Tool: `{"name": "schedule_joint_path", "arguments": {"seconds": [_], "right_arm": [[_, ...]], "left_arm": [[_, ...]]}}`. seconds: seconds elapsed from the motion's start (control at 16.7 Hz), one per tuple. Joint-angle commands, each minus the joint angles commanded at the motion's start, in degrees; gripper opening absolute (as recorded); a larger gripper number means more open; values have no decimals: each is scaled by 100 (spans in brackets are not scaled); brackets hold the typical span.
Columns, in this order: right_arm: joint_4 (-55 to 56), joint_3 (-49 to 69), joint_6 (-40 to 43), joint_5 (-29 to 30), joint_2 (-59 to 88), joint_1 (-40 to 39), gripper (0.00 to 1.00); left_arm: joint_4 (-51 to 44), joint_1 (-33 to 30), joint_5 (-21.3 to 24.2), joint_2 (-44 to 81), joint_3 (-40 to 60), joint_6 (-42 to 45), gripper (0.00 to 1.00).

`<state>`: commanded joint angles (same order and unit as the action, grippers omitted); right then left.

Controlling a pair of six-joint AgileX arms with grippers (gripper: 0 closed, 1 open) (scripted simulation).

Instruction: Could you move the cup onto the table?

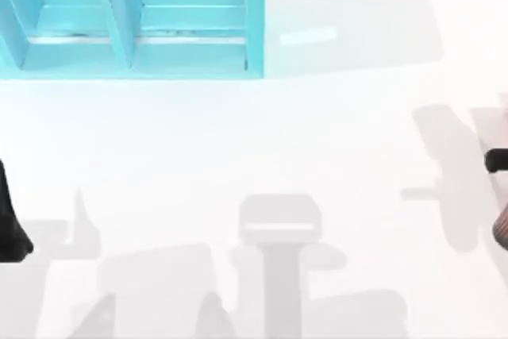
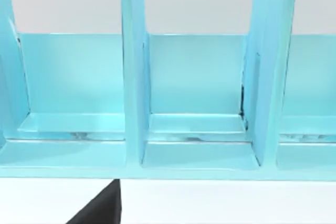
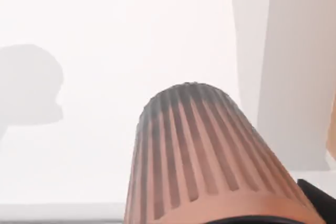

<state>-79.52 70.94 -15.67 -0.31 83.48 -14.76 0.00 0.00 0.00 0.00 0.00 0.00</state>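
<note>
Backdrop: white glossy table (image 1: 317, 132) runs right across the top view, streaked with grey arm shadows along the lower half; pale wall strip at the upper right of the frame.
Top view, shelf: turquoise shelf unit (image 1: 135, 21) sits in the upper left of the frame, its open compartments facing down-frame; both bays in sight look bare.
Top view, left arm: dark part of the left arm (image 1: 9, 228) pokes in at the left edge, low in the frame; parked, I'd say, well apart from the shelf; fingers out of sight, so their state I cannot tell.
Top view, right arm: at the right edge a black piece of the right gripper (image 1: 497, 161) juts in, and just below it a sliver of ribbed brown, the cup (image 1: 501, 229); it hangs over the table's right side.
Left wrist view: looking straight into the turquoise shelf unit (image 2: 197, 93); dividers upright, bays bare; a black wedge at the lower left is likely this arm's own finger; idle because the job is on the other side.
Right wrist view: ribbed terracotta cup (image 3: 199, 156) looms up close, base pointing at the white table (image 3: 115, 77) beyond; a black finger edge (image 3: 317, 195) flanks it at the lower right; carried, by my reading, though whether the jaws are clamped on it I cannot tell.
Stage: set-down seems near; cup out of the shelf, not yet resting on the table.
</note>
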Motion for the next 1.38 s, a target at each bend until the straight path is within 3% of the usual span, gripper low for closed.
{"name": "schedule_joint_path", "arguments": {"seconds": [0.3,0.54,1.02,1.38], "right_arm": [[-18,315,-2365,53,377,-2391,0],[-13,374,-3606,88,577,-3642,0],[6,345,-3918,86,619,-3933,0],[903,-369,-3971,89,768,-3995,0]], "left_arm": [[0,0,0,0,0,0,100],[0,0,0,0,0,0,100],[0,0,0,0,0,0,100],[0,0,0,0,0,0,100]]}}
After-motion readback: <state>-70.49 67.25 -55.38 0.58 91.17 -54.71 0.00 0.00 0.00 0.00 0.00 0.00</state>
